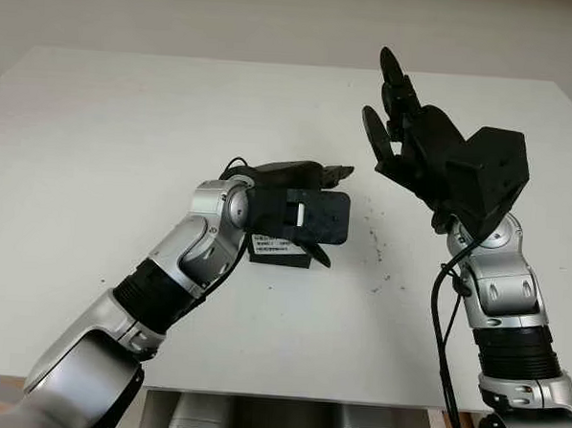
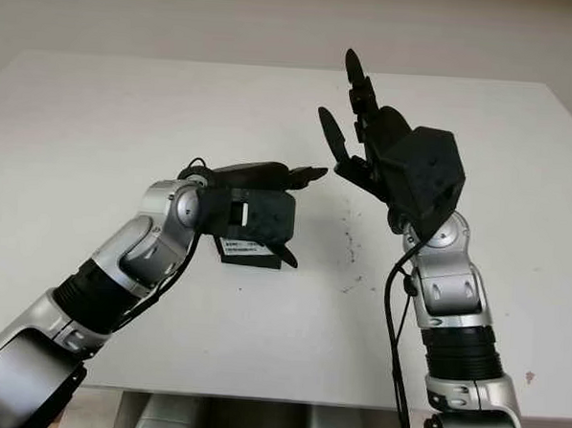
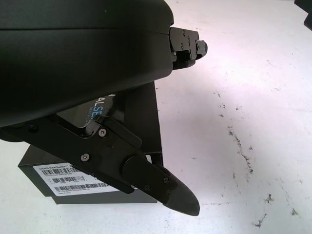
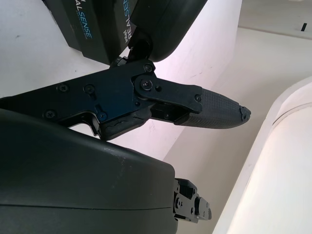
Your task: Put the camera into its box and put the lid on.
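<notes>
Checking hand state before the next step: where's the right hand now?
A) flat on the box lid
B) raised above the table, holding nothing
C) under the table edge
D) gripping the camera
B: the right hand is lifted off the white table with nothing in it, while the left hand is over the black box.

The left robot hand (image 2: pixel 268 189) is positioned directly over a black box (image 2: pixel 249 249) lying on the white table (image 2: pixel 99 118). One finger (image 2: pixel 286 255) reaches down past the right side of the box. A white label is visible on the box's near face. The right robot hand (image 2: pixel 362 132) is raised above the table, open, to the right of the box. Dark specks (image 2: pixel 347 238) mark the table between the two arms.
</notes>
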Controlling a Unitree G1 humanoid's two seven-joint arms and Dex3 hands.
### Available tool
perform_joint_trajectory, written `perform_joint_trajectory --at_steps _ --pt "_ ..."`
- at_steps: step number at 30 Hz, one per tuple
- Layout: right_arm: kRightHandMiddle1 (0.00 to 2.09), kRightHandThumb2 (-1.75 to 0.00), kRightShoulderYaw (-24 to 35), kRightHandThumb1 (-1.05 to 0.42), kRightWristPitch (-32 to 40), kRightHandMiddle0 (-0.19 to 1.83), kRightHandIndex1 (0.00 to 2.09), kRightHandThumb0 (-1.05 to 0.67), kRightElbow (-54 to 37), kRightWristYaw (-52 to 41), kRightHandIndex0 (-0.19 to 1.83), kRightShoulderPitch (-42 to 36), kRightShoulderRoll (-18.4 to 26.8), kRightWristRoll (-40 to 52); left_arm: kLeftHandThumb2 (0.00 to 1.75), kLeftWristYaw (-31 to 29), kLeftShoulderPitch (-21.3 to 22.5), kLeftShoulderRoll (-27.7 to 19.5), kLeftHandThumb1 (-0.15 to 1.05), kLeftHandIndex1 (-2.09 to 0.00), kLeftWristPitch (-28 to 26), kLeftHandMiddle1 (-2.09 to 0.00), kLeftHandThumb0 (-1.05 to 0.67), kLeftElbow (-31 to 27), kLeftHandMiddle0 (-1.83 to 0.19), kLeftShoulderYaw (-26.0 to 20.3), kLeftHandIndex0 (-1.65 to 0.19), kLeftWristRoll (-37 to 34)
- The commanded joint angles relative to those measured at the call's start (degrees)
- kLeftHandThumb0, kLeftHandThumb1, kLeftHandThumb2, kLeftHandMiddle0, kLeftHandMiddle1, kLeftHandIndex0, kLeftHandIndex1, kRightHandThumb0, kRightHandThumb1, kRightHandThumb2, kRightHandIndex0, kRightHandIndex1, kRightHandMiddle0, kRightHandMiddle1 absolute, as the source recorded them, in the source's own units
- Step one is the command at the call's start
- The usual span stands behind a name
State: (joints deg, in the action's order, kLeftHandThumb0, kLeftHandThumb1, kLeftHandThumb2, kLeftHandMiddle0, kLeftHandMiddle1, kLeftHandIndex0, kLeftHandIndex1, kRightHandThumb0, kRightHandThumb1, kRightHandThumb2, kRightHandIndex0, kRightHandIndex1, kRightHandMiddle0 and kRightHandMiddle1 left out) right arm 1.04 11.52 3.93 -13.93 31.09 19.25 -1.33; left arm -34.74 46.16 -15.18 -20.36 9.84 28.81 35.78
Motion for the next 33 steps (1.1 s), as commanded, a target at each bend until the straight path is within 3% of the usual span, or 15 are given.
perform_joint_trajectory --at_steps 1,6,11,17,22,33 --pt "0.05 -0.66 0.51 -1.05 -0.22 -0.18 0.02 -0.75 -1.19 -0.17 -0.19 -0.38 -0.02 0.36 0.05 -0.10 0.89 -0.57 0.93 -0.07 0.89 -0.62 -0.57 -0.53 0.19 0.11 0.06 0.30" --pt "0.05 -0.66 0.53 -1.05 -0.62 -0.19 0.01 -0.74 -0.91 -0.43 -0.19 -0.40 0.20 0.37 0.06 -2.75 0.50 -2.15 0.96 -0.05 1.92 -0.65 -0.62 -1.83 0.19 0.60 0.09 0.65" --pt "0.04 -0.66 0.48 -1.05 -0.28 -0.18 0.01 -0.76 -0.99 -0.39 -0.19 -0.06 0.11 0.14 0.18 -4.89 -0.95 -2.65 1.04 -0.04 0.99 -0.26 -0.69 -4.48 0.13 0.56 0.15 0.71" --pt "0.04 -0.66 0.50 -1.05 -0.91 -0.18 0.01 -0.77 -0.70 -0.49 -0.19 0.08 0.32 0.00 0.47 -6.37 -2.23 -3.15 1.05 0.00 0.21 -0.04 -0.72 -6.93 0.19 2.01 0.19 2.08" --pt "0.04 -0.67 0.51 -1.05 0.19 -0.19 0.00 -0.79 -1.37 -0.56 -0.19 0.03 0.75 -0.47 0.55 -7.84 -4.03 -5.46 1.05 0.00 2.62 0.00 -0.73 -9.23 0.19 5.08 0.19 5.80" --pt "0.04 -0.66 0.66 -1.05 0.75 -0.18 0.00 -0.79 -1.79 -0.43 -0.19 -0.24 0.54 -0.24 0.52 -6.15 -11.00 -7.79 1.05 0.00 10.64 0.00 -0.73 -10.01 0.19 6.44 0.19 8.84"
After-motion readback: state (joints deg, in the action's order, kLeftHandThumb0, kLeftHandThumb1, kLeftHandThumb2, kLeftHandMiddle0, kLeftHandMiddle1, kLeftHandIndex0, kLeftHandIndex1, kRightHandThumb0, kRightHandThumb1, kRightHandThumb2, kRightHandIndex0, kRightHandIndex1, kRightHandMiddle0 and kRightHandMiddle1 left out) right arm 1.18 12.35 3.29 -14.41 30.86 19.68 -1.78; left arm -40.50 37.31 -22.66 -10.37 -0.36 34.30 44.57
